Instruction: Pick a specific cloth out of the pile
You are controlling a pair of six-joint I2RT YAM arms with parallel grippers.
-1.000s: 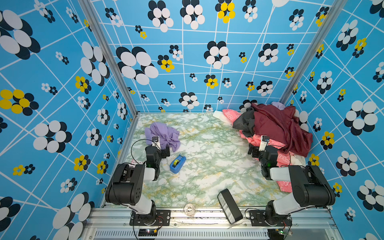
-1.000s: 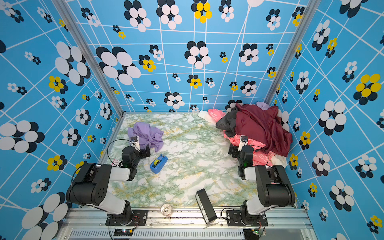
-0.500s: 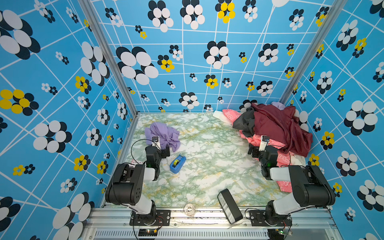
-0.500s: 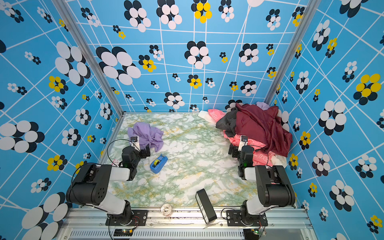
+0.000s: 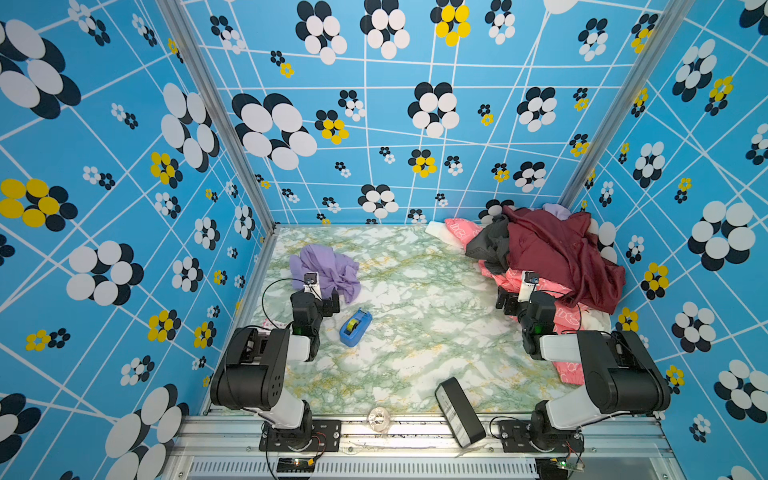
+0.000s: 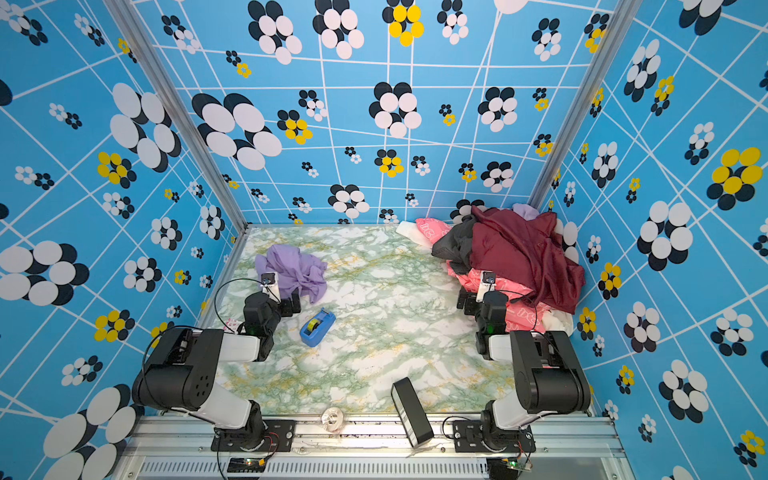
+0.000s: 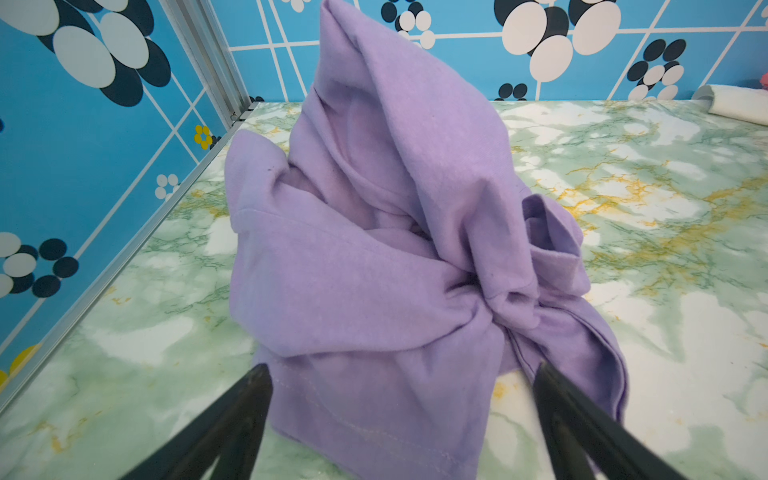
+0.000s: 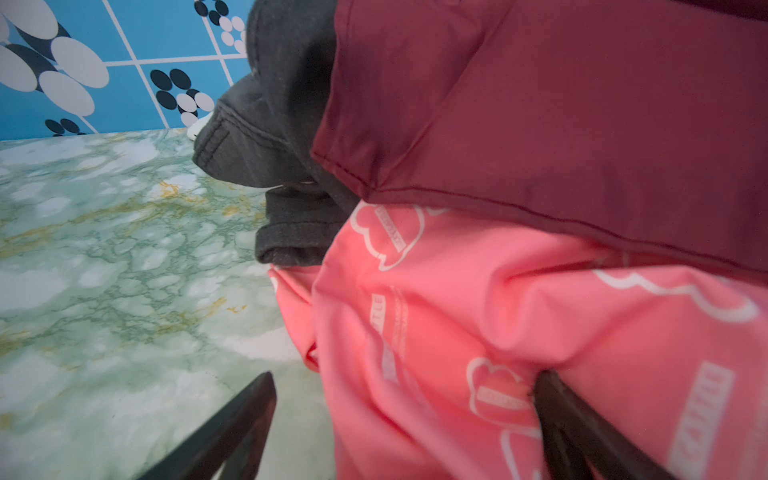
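nothing has shifted since the earlier frames: both arms and every garment sit where they did. starting at the left, the left gripper (image 7: 400, 368) has its fingers spread wide and holds nothing. the cloth (image 5: 326, 266) lies straight ahead of it toward the back wall, and in the left wrist view its near hem runs in between the two fingers. that lavender heap sits alone on the table (image 5: 415, 332), crumpled with no clear long axis (a loose tail trails toward the tape dispenser (image 5: 355, 328), which stands near it). well apart on the right, the pile (image 5: 557, 257) crowds the far right corner, with the maroon garment (image 8: 540, 104) on top and the dark grey garment (image 8: 270, 124) beside it. the right gripper (image 8: 405, 375) is likewise spread wide and empty, one finger resting against the pink fabric (image 8: 457, 311) at the pile's near edge. by my reading the cloth is already out of the pile, and any further move on it falls to the left arm, by far the nearer: a short reach forward, then a close on the hem.
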